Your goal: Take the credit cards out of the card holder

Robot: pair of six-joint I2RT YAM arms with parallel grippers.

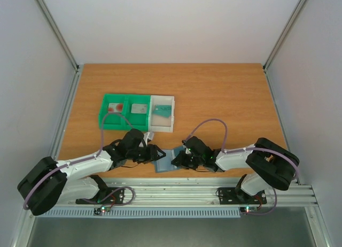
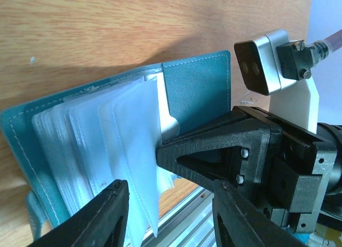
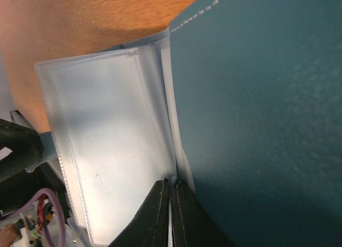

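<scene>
You've got the card holder [image 1: 166, 162] open on the tabletop [image 1: 214, 92]. L gripper [image 2: 166, 207] is at the holder's left: jaws part-open, straddling its clear sleeves [image 2: 123, 134]. R gripper [image 3: 171, 207] is at the holder's right: jaws narrow, pinching a sleeve edge. Credit cards [image 1: 115, 108] lie in the green tray [image 1: 107, 122] beyond the holder.

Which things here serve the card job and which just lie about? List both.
Job: card holder; credit cards; right gripper, pinching the holder.
Lying about: green tray; white tray, though cards lie in the green one.
</scene>
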